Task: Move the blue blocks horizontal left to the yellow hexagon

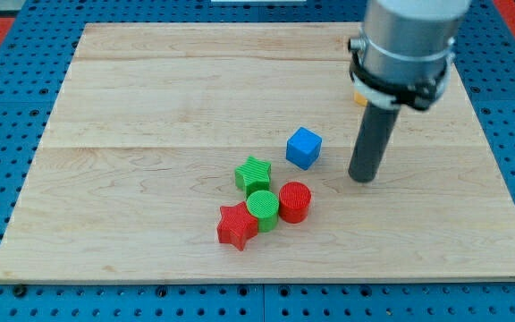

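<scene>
Camera view: no gripper, so nothing held; my tip [362, 178] sits right of the blue cube [303, 148] mid-desk [132, 107], probably lining up a leftward shove.

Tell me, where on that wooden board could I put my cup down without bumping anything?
The view's left half of the board is bare, as is the strip along the view's top left of my arm. It is crowded at bottom centre: green star, green cylinder, red cylinder, red star, with blue cube just above and my tip above right.
</scene>
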Controlling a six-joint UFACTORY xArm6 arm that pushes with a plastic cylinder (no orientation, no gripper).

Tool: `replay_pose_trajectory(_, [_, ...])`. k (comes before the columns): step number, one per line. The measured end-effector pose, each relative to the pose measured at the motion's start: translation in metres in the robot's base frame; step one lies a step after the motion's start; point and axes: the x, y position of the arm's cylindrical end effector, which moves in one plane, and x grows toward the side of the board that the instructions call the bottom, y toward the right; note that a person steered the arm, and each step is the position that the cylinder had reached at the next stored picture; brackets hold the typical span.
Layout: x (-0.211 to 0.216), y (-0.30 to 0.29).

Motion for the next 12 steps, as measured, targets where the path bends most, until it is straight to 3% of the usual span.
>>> replay_pose_trajectory(2, [-0.075, -0.077])
replay_pose_trajectory(4, [-0.089, -0.09])
replay_pose_trajectory(5, [-0.089, 0.019])
replay_pose_trajectory(6, [-0.121, 0.089])
replay_pose_trajectory(7, [-0.179, 0.103])
replay_pose_trajectory(8, [-0.205, 0.115])
replay_pose_trajectory(10, [-0.203, -0.052])
replay_pose_trajectory(12, [-0.2, -0.148])
